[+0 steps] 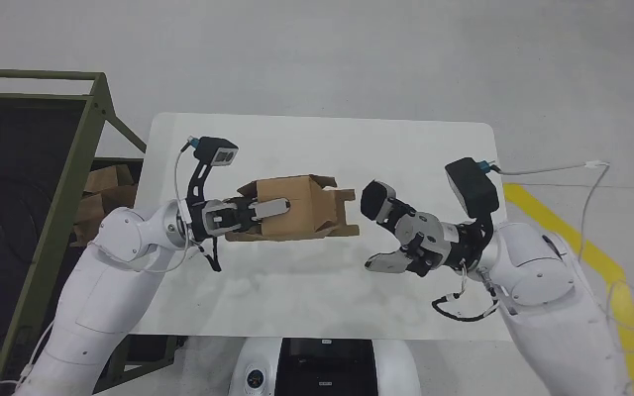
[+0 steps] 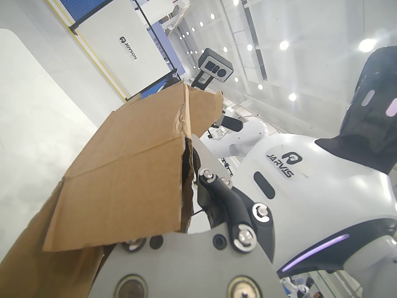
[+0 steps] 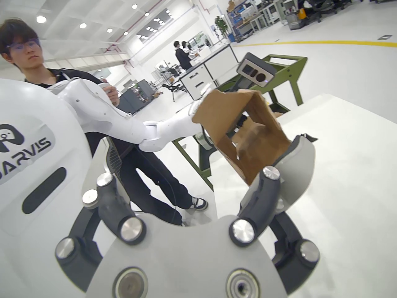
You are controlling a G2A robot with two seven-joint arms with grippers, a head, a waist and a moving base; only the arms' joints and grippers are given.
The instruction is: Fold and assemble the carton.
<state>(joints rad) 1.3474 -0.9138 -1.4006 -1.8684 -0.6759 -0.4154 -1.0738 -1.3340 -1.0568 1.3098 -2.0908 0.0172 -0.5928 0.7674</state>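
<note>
A brown carton (image 1: 309,213) is held above the middle of the white table (image 1: 327,139), lying on its side as an open tube with loose flaps toward my right arm. My left gripper (image 1: 275,208) is shut on the carton's wall from the left end. In the left wrist view one finger (image 2: 217,184) presses against the carton (image 2: 124,172) along a creased edge. My right gripper (image 1: 381,231) hovers open just right of the flaps, apart from them. In the right wrist view the carton's (image 3: 257,134) open end lies beyond my right gripper (image 3: 201,159).
A green metal rack (image 1: 94,109) stands off the table's left edge, holding flat cardboard pieces (image 1: 99,198). A yellow floor line (image 1: 555,223) runs past the table's right side. Bare tabletop lies in front of and behind the carton.
</note>
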